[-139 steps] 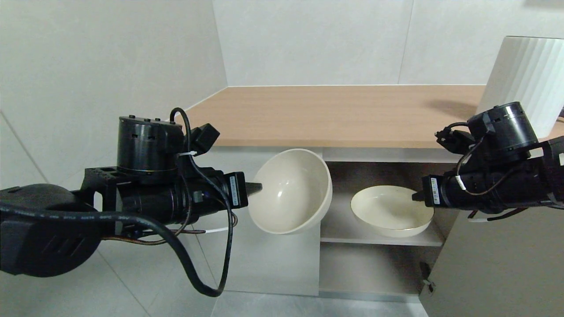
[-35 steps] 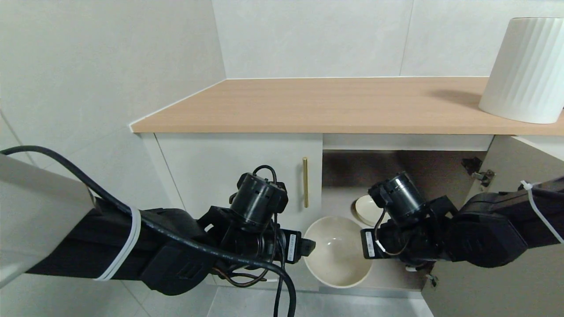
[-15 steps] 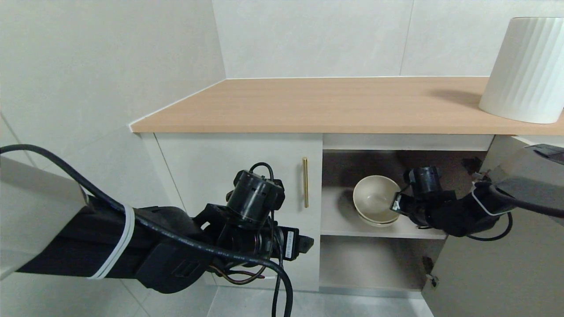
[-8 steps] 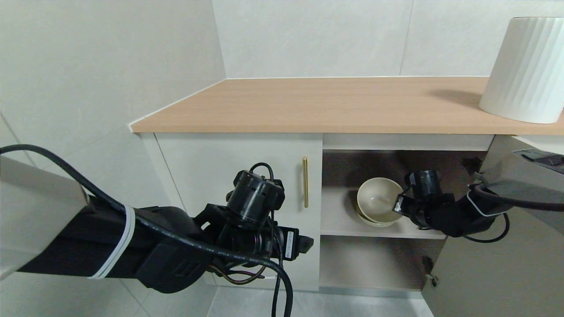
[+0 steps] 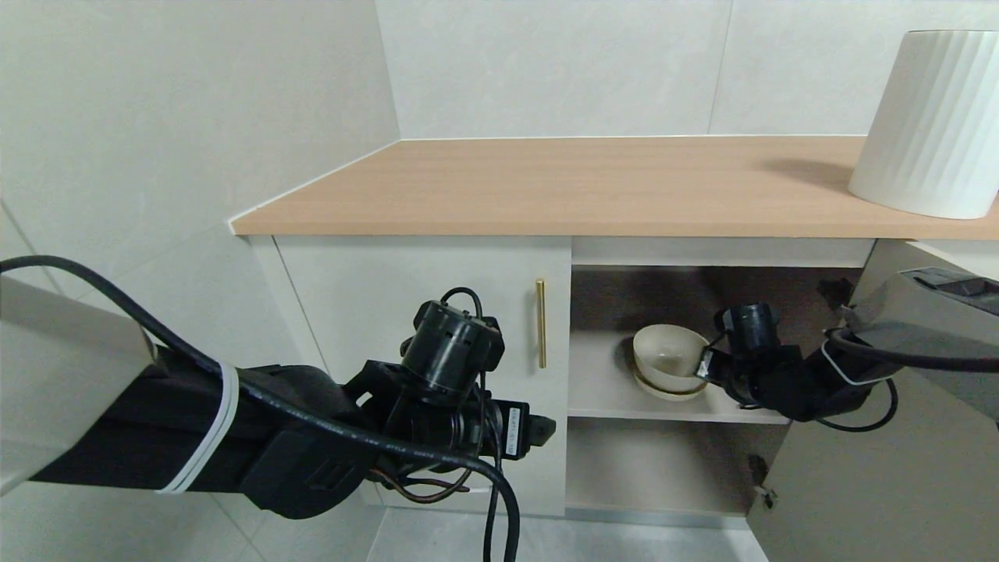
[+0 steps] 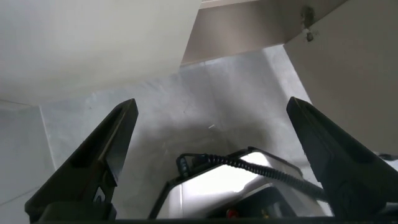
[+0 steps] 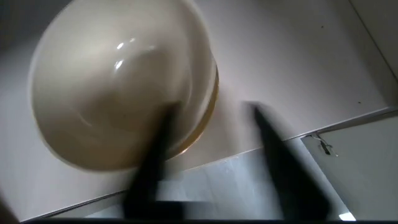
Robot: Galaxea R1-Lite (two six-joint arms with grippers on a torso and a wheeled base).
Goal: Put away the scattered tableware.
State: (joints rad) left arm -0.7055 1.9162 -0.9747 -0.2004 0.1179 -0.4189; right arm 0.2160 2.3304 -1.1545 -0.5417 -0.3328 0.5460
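Observation:
A cream bowl (image 5: 666,355) (image 7: 118,102) sits tilted in a shallow gold-rimmed plate (image 5: 665,388) (image 7: 208,109) on the middle shelf (image 5: 597,386) of the open cabinet. My right gripper (image 5: 701,365) (image 7: 214,162) reaches into the cabinet at the bowl's right side. Its fingers (image 7: 155,162) are blurred and apart, one over the bowl's rim and one outside it, so it is open. My left gripper (image 5: 540,428) (image 6: 211,155) hangs in front of the closed left door, open with nothing between its fingers (image 6: 93,168), above the grey floor.
The closed left door carries a gold handle (image 5: 540,324). The right door (image 5: 882,468) stands swung open beside my right arm. A tall white ribbed container (image 5: 925,121) stands on the wooden countertop (image 5: 562,187). Below the shelf is a lower compartment (image 5: 655,468).
The bowl went from my left gripper to my right, which carried it into the cabinet. In the last second it settled on the plate, still tilted. The left arm moved down and its gripper opened.

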